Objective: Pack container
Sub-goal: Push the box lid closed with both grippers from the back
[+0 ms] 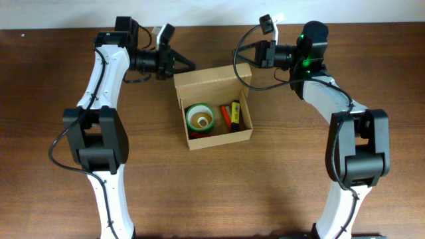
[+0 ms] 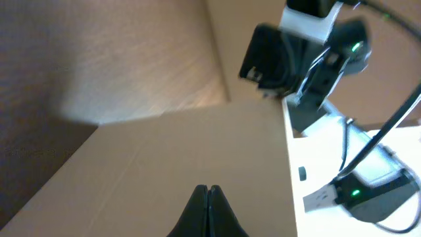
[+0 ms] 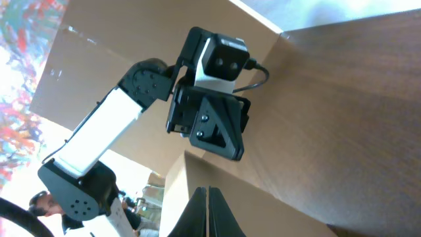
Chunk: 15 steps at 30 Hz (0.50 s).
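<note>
The container, a tan cardboard box (image 1: 220,139), stands open mid-table with its flap lid (image 1: 211,79) raised at the back. Inside lie a green tape roll (image 1: 199,118), an orange pen (image 1: 226,117) and a yellow-and-black marker (image 1: 235,113). My left gripper (image 1: 188,66) is shut, its tips at the flap's back left corner. In the left wrist view its tips (image 2: 208,190) rest against the flap (image 2: 171,151). My right gripper (image 1: 248,57) is shut at the flap's back right corner. In the right wrist view its tips (image 3: 208,191) sit by the flap's edge (image 3: 263,197).
Dark wooden table (image 1: 166,192) all round the box. Both arm bases stand at the front edge, left (image 1: 99,143) and right (image 1: 358,143). A white strip (image 1: 212,13) runs along the table's far edge.
</note>
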Each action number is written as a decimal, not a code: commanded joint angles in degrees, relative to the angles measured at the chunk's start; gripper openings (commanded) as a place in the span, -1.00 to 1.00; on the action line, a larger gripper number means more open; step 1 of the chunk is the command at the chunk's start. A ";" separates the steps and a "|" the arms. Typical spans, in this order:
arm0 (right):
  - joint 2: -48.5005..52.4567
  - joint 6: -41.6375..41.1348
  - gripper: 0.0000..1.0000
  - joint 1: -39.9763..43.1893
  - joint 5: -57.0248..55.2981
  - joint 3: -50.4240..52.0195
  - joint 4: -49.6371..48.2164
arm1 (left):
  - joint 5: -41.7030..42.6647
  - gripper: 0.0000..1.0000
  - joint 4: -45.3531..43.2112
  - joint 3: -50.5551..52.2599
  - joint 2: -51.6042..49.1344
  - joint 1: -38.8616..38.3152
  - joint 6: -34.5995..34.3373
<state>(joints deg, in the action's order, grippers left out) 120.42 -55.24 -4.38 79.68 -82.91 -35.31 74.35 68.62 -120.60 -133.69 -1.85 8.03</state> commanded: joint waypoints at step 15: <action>-1.33 -6.95 -0.92 -1.38 4.44 -0.63 -7.56 | -9.94 -0.96 14.34 0.24 1.95 -4.70 18.86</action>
<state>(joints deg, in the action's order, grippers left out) 120.42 -58.70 -5.13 86.65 -82.91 -42.50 67.51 82.76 -120.57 -133.67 -5.93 24.45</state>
